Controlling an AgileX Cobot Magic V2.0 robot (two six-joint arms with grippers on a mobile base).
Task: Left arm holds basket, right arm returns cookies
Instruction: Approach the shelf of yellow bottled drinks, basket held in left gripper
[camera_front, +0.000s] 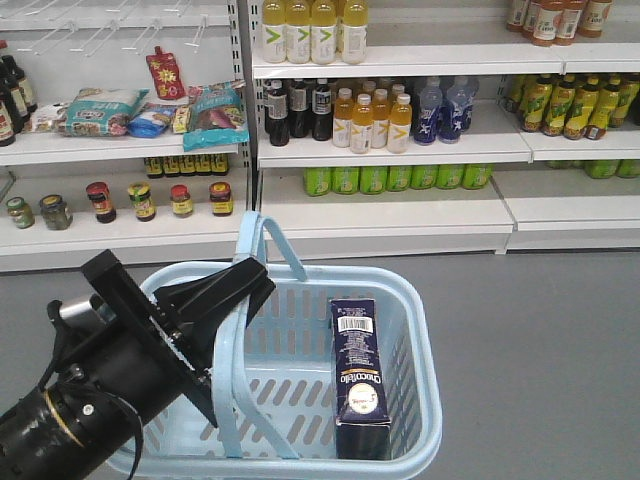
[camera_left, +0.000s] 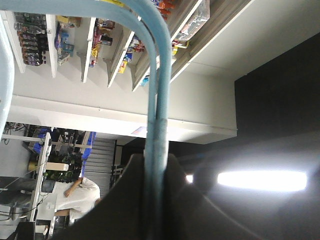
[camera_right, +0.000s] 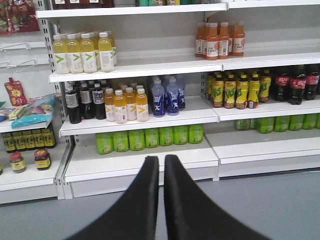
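Low at the front left, my left gripper (camera_front: 248, 288) is clamped on both hoop handles (camera_left: 157, 115) of the basket (camera_front: 428, 390). The wrist view shows the pale blue bars running straight between its dark plates, pinched on both sides. Inside the basket, against its right wall, the cookies box (camera_front: 360, 375) stands with its barcode uppermost. My right gripper (camera_right: 161, 172) holds nothing, its black fingers (camera_right: 187, 210) drawn nearly together, facing the drink shelves (camera_right: 100, 167).
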